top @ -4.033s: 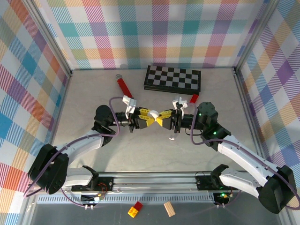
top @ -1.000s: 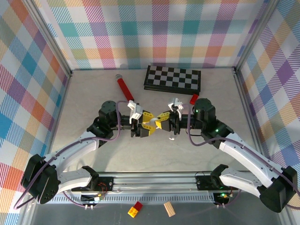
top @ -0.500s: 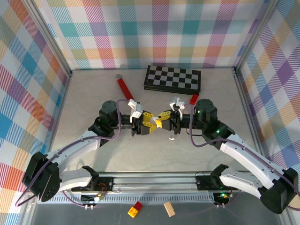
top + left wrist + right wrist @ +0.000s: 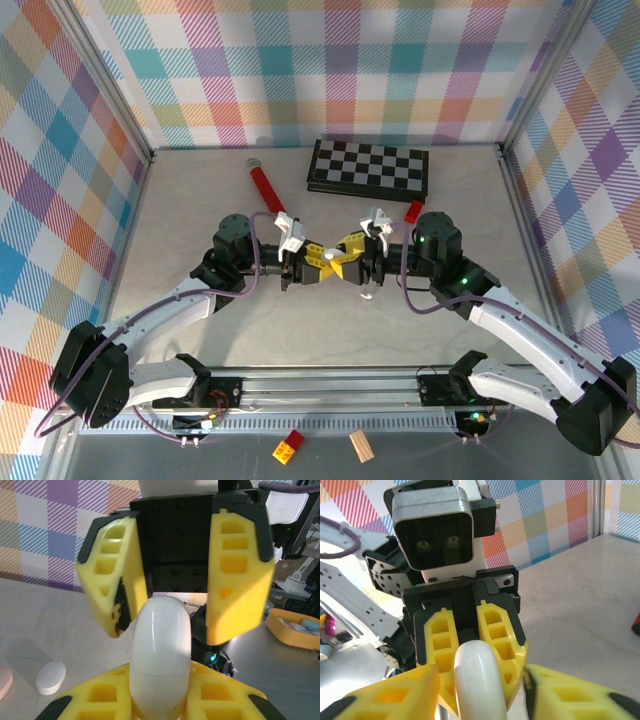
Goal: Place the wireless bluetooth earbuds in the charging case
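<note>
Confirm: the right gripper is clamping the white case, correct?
No: the left gripper is clamping the white case. The right wrist view shows its fingers shut on it.

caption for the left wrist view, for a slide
Left gripper shut on the white case, right gripper facing it with jaws open on either side of its tip.

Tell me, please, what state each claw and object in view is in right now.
left claw: shut on the white case.
right claw: open, fingers spread either side of the case.
white case: closed, held off the table.
chessboard: lying flat at the table's back.
red tube: lying on its side.
small white oval: lying flat on the table.
</note>
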Action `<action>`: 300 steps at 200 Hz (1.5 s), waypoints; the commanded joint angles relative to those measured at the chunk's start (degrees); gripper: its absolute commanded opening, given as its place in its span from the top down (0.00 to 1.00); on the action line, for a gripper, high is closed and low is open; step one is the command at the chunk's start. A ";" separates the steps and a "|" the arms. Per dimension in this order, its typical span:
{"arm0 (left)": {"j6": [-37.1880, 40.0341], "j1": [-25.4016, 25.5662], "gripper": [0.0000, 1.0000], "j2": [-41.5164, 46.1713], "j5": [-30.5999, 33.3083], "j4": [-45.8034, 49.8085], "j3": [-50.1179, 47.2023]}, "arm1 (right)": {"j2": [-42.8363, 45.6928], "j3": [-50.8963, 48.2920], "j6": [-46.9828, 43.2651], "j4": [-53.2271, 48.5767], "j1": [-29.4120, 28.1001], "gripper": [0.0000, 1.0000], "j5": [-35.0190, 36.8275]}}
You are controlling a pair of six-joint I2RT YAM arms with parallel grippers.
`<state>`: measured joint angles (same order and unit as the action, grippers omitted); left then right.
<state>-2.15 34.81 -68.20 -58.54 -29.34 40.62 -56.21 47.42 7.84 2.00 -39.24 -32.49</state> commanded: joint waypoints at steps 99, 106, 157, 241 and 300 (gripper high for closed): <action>1.39 0.26 0.89 1.14 2.30 -14.05 -6.35 | 1.23 1.93 6.37 -3.01 -0.22 0.36 16.83; 2.12 0.26 0.89 1.65 2.93 -14.05 -6.81 | 1.29 2.12 6.31 -3.23 -0.20 0.36 16.61; 7.17 0.18 0.90 2.93 8.08 -14.55 -10.66 | 4.53 2.75 8.62 -3.04 -0.21 0.34 18.04; 6.72 -0.13 0.90 3.00 16.72 -28.18 -17.72 | 6.48 -3.87 32.46 -26.83 6.41 0.36 41.22; 3.22 -0.35 0.91 1.64 18.23 -35.81 -19.48 | -2.00 -17.18 47.84 -14.03 4.87 0.40 26.93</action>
<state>2.52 34.74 -66.15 -40.97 -57.67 22.02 -55.20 34.59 45.87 -19.18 -32.73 1.30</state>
